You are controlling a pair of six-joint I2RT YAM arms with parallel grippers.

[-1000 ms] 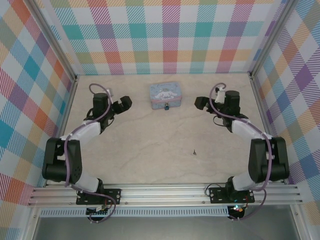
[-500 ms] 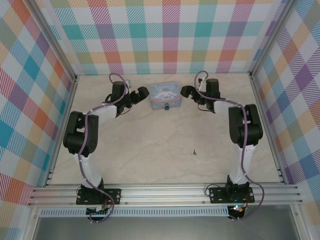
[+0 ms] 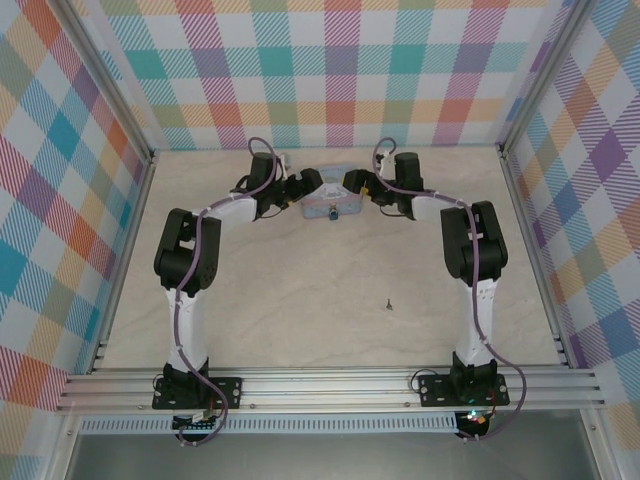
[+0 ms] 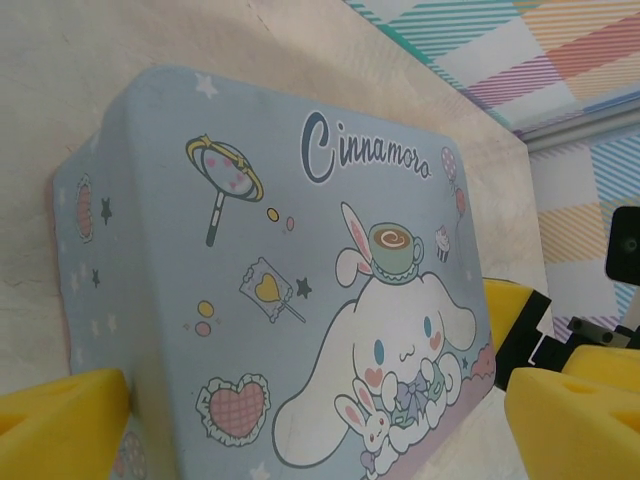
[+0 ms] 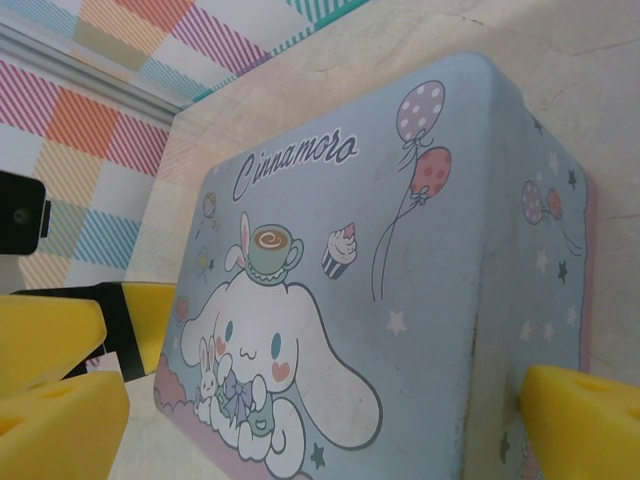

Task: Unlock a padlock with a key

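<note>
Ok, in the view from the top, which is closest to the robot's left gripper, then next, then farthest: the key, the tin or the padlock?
1. The tin: right beside the left gripper, at the far end of the table.
2. The padlock: at the tin's near side, slightly farther.
3. The key: farthest, lying alone nearer the right arm's side.

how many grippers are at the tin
2. The left gripper is at the left end of the tin and the right gripper is at its right end. Both are open, with their fingers straddling the tin.
</note>
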